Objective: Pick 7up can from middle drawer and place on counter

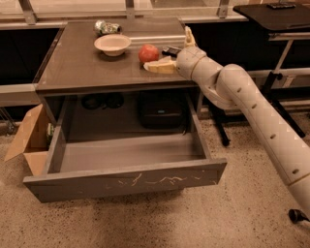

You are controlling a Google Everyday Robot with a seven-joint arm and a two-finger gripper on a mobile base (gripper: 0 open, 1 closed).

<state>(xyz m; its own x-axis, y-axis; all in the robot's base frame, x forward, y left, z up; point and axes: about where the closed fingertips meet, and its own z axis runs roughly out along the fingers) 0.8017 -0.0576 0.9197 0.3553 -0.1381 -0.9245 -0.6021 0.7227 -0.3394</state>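
Place step looked all but done: the 7up can (148,52) sat on the surface (72,72) near the bowl (112,44), well above the open middle drawer (127,181), w/ the end effector (168,50) just right of the red apple, spread wide & holding nothing, so next move prob. called for a straight back-off w/o nudging the fruit.

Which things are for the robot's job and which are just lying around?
For the job: 7up can on the counter; open middle drawer; gripper beside the apple, fingers open.
Just lying about: pale bowl, red apple, cardboard box, black desk.
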